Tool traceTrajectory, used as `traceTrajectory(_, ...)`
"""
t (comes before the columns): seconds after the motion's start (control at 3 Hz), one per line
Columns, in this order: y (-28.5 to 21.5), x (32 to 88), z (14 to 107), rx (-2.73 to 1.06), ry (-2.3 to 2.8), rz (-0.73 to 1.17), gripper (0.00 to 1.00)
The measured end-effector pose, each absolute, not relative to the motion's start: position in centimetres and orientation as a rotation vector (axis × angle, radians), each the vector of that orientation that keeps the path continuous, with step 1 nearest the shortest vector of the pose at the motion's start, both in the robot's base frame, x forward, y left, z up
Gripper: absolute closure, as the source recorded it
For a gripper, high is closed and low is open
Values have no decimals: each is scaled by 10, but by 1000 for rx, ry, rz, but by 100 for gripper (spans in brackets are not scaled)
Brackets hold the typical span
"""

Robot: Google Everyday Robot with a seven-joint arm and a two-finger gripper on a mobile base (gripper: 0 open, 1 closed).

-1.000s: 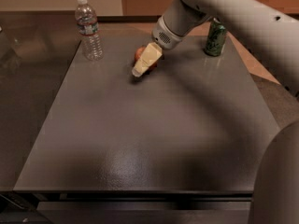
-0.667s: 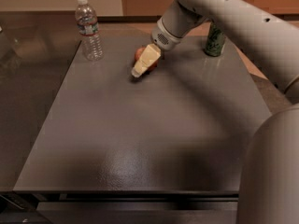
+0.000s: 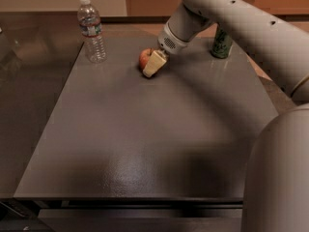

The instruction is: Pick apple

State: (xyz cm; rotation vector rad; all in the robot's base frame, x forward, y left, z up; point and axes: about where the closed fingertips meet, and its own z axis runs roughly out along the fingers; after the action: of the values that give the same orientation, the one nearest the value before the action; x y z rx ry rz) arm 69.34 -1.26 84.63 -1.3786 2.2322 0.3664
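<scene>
Fingers (image 3: 153,64): cream-coloured, angled down and to the left, tips at the surface (image 3: 145,144) right against the apple (image 3: 144,58). Only one pale wedge shows from this side, and it covers the lower right part of the apple. Cannot tell how wide they are set, or whether they press on the fruit.

Gripper (image 3: 150,67): low over the far part of the surface, touching or nearly touching the apple on its near right side. Behind it, a round white wrist housing with a patch of small holes sits just right of the apple and a little above it.

Apple: small, red with a yellowish patch, resting on the dark grey surface. Its left and upper sides are in plain sight; the rest is hidden by the pale wedge.

Arm (image 3: 231,18): thick, white, dotted with small holes. It runs up and to the right from the apple, then sweeps down along the right edge.

Water bottle (image 3: 91,30): clear plastic, white cap, banded label, upright. Well to the left of the apple and slightly farther back, near the surface's far left corner.

Green can (image 3: 221,43): upright, well to the right of the apple, partly hidden behind the arm.

Robot body (image 3: 280,178): large white rounded shape, far nearer than the apple, to the right.
</scene>
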Motion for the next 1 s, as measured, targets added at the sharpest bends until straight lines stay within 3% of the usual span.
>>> traceTrajectory(0.67, -19, 683, 878, -1384, 2171, 410, 88)
traceTrajectory(1.0, -22, 666, 907, -1417, 2105, 432, 100)
